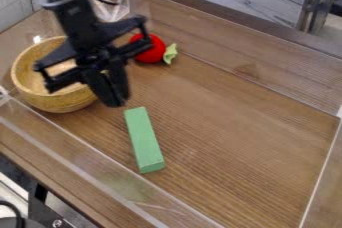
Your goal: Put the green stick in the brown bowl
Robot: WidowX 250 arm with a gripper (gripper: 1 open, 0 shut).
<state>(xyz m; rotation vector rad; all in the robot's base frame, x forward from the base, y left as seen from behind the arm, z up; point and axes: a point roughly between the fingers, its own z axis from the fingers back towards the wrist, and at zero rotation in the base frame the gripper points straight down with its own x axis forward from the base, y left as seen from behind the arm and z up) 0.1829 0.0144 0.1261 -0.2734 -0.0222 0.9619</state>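
The green stick (143, 139) lies flat on the wooden table, in front of the middle, pointing towards the camera. The brown bowl (40, 75) stands at the left, and no object shows inside it. My gripper (112, 98) hangs on the black arm and points steeply down. It is beside the bowl's right rim, with its tips a short way above and behind the stick's far end. Its dark fingers (104, 84) read as one mass, so I cannot tell whether they are open or shut. Nothing shows between them.
A red strawberry toy (152, 50) with green leaves lies just behind the gripper, right of the bowl. Low clear walls (94, 177) run around the table. Metal legs (311, 12) stand at the back right.
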